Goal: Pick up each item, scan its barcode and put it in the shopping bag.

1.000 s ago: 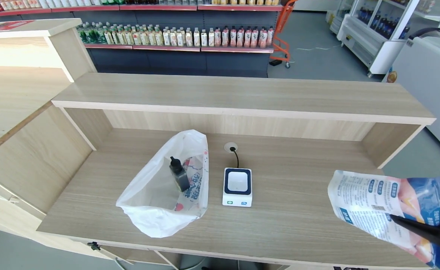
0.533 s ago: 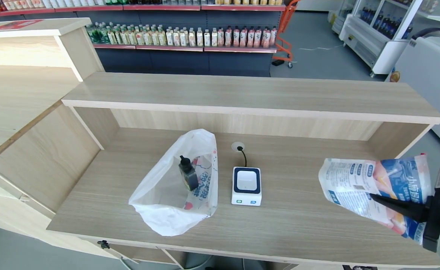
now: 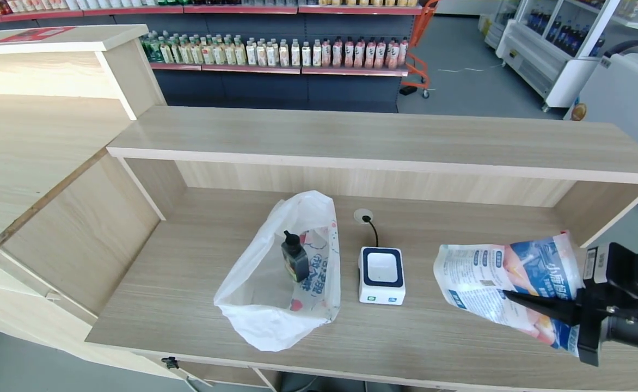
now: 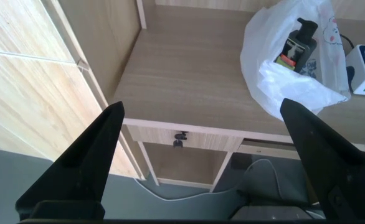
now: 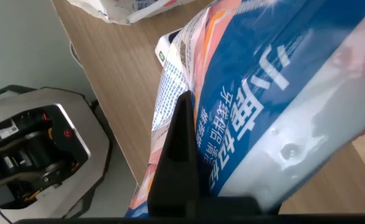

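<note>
A blue and white dental floss packet (image 3: pixel 507 280) hangs over the counter's right side, a little right of the scanner (image 3: pixel 381 268), printed back facing up. My right gripper (image 3: pixel 517 299) is shut on it; one black finger (image 5: pixel 179 155) lies across the packet (image 5: pixel 282 106). The white shopping bag (image 3: pixel 278 283) lies open left of the scanner with a dark pump bottle (image 3: pixel 295 262) inside. My left gripper (image 4: pixel 201 168) is open, high, off the counter's front left corner, with the bag (image 4: pixel 294 74) and bottle (image 4: pixel 298 43) beyond it.
The scanner's cable runs to a hole (image 3: pixel 363 216) at the counter's back. A raised shelf (image 3: pixel 384 141) overhangs the rear, and side walls (image 3: pixel 134 218) close both ends. Bare counter lies between scanner and packet and along the front edge.
The head view has shifted, sliding the whole scene right. Relative to the counter, my right gripper has carried the packet left, closing most of the gap to the scanner.
</note>
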